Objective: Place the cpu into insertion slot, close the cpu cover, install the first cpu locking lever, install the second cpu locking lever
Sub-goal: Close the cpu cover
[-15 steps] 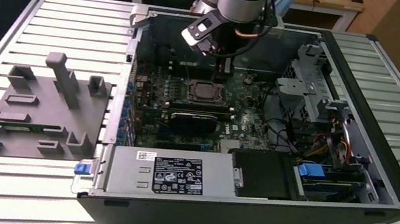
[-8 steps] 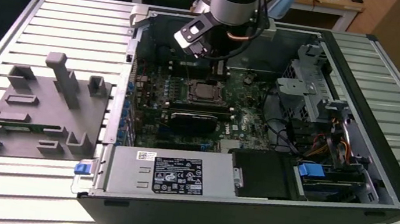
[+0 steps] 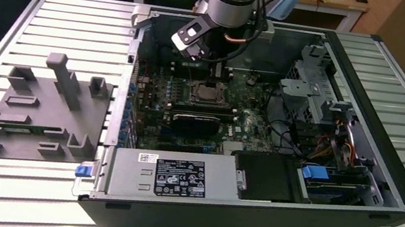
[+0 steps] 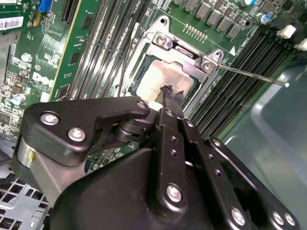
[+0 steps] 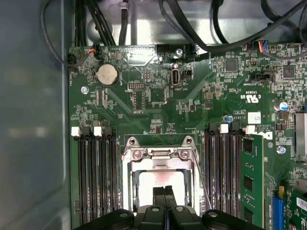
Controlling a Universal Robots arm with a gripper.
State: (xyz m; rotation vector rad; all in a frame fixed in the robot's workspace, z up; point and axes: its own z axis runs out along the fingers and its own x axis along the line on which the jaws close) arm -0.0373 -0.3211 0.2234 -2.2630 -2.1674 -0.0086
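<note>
The cpu [image 4: 154,80] shows its dull silver top in the insertion slot [image 5: 160,158] on the green board. The cpu cover [image 4: 184,53], a silver frame, lies flat around it. My gripper [image 4: 169,92] is shut with nothing between its fingers, and its black tip hovers right over the cpu's middle. In the first wrist view the fingertips [image 5: 159,195] sit over the chip [image 5: 146,184]. A thin locking lever [image 4: 254,76] sticks out from a corner of the socket, away from the frame. In the exterior view the gripper [image 3: 214,73] hangs just above the socket [image 3: 207,93].
Long black memory slots [image 5: 93,177] flank the socket on both sides. A black block [image 3: 193,123] sits near the socket, a grey power supply [image 3: 165,177] at the case front, a drive cage with cables [image 3: 322,106] at the exterior view's right. A grey fixture [image 3: 44,109] lies outside the case.
</note>
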